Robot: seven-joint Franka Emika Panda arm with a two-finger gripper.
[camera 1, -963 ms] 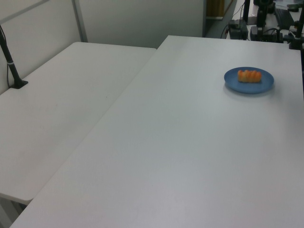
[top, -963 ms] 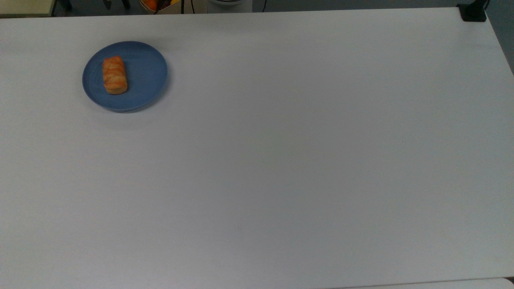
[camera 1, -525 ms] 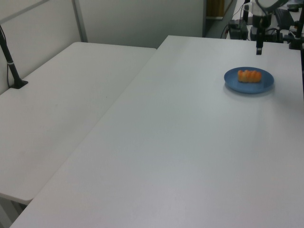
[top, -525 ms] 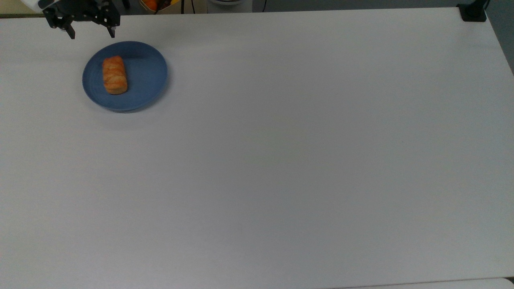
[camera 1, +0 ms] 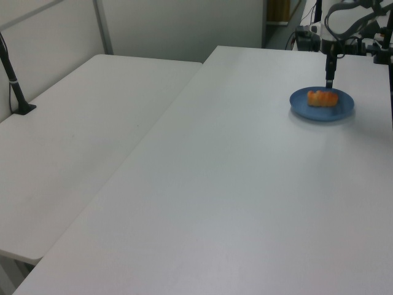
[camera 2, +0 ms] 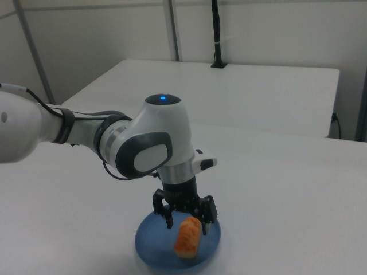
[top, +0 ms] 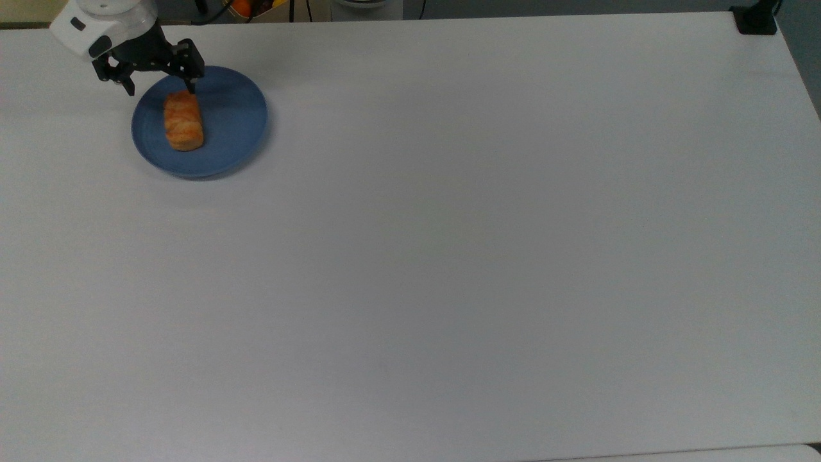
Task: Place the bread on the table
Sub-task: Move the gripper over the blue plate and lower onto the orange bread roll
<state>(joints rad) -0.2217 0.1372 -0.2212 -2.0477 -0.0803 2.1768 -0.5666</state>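
In the top view, the pincer [top: 160, 83] hangs at the far left corner of the table [top: 449, 256], its two black fingers spread wide and holding nothing. One fingertip sits out past the left rim of the blue plate [top: 231, 128]; the other is over the plate at the far end of the bread [top: 183, 120], though whether it touches the crust cannot be told. The white wrist of the arm [top: 102, 25] rises behind it toward the top view's upper left. The bread lies flat on the plate, left of the plate's middle in the top view, its long axis running far to near, a little tilted, with pale streaks across its golden-orange top. In the left view the pincer [camera 1: 330, 77] comes straight down just behind the plate [camera 1: 341, 109], and the bread [camera 1: 323, 98] shows as an orange bar lying left to right across it. In the right view the pincer [camera 2: 188, 220] stands open directly behind the far end of the bread [camera 2: 187, 238], one finger on each side, and the bread points toward the camera on the plate [camera 2: 152, 243], which rests on the white table [camera 2: 287, 189].
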